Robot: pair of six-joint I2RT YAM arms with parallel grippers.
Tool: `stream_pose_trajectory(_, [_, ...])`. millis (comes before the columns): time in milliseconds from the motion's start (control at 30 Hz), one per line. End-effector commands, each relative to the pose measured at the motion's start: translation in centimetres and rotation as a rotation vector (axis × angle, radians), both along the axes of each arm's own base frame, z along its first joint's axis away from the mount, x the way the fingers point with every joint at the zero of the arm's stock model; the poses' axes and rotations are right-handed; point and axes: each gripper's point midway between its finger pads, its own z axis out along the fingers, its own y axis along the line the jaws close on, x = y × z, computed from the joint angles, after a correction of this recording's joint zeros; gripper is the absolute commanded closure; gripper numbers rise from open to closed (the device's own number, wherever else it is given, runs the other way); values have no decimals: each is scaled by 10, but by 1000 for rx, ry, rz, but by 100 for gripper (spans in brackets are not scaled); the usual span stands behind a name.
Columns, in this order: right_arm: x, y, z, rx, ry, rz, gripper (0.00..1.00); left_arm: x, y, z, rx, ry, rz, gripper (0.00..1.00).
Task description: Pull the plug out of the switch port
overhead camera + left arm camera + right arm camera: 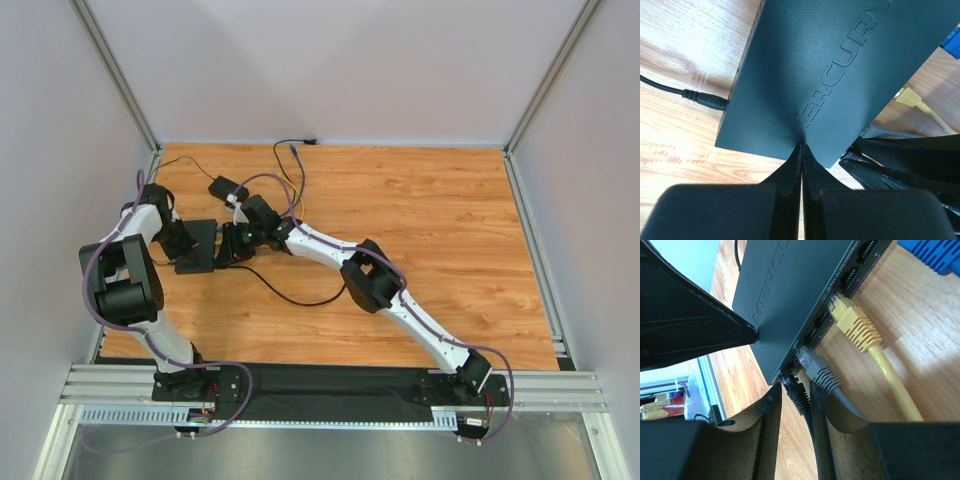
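Two grippers meet at the left side of the honey-coloured wood-grain tabletop (440,220), which you will find boxed in by plain pale grey walls (340,60) and slanting aluminium corner posts (115,75). The flat matte-black rectangular switch (805,65) lies on the wood between the two grippers, its lid embossed MERCURY. Your left gripper (801,150) has its fingers pressed together with only a hairline between them and nothing held; the tips rest on the lid near its edge. A round black power lead (702,99) enters the switch's side. Along the socket edge, in the right wrist view, a yellow moulded plug (856,326), a grey moulded plug (817,372) and a small black plug (799,399) sit side by side. Your right gripper (796,387) brackets that black plug closely; whether the tan pads (765,435) actually bear on it you cannot tell. A small black power brick (228,188) lies just beyond the switch, and a thin black cable (290,297) curves over the bare wood by the right arm.
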Motion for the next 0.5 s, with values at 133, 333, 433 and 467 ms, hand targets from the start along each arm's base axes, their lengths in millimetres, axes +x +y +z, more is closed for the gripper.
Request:
stream_pose_trajectory(133, [-24, 3, -60, -116, 31, -14, 80, -6, -6, -12, -16, 36, -8, 100])
stream_pose_trajectory(333, [-22, -3, -61, -136, 30, -18, 95, -2, -6, -5, -13, 6, -17, 100])
stream_pose_trajectory(433, [-19, -13, -61, -146, 47, -26, 100, 3, -6, 3, -10, -35, -22, 100])
stream_pose_trajectory(467, [-17, -16, -55, -142, 47, -26, 100, 3, -5, 5, -3, -41, -21, 100])
